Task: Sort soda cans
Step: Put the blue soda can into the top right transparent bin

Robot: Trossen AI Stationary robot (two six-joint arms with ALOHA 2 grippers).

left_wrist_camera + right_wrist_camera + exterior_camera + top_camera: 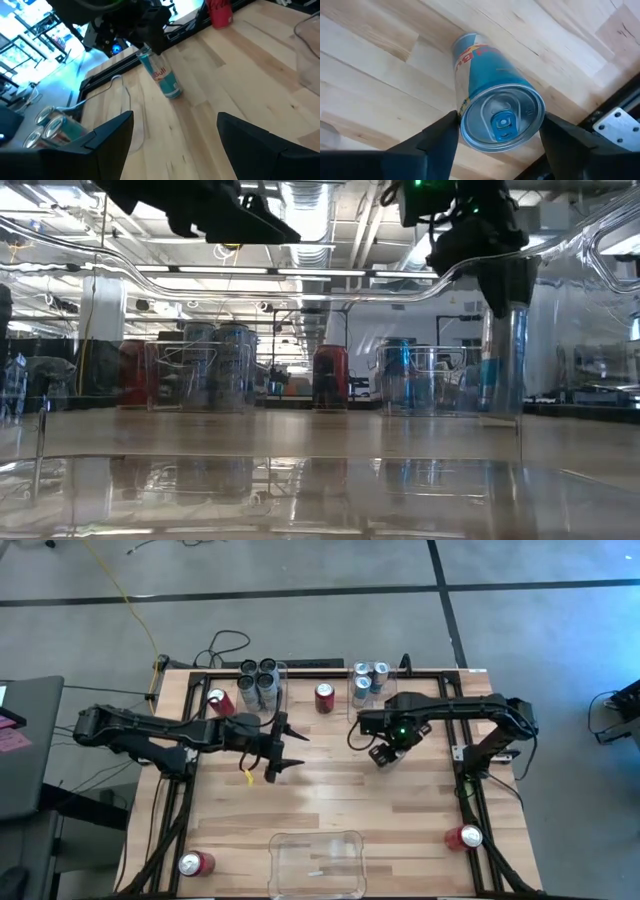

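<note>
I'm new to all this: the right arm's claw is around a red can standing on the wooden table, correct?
Not quite. The can between the right gripper's fingers is silver and blue, not red, as the right wrist view shows from above. The rest holds: it stands upright on the wooden table, which the left wrist view confirms.

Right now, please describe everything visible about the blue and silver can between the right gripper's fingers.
The slim blue and silver metal can has red lettering on its side and a silver top with a blue pull tab. It stands upright on the light wooden table, at its right rear part. The right gripper is around its top, fingers beside the rim.
</note>
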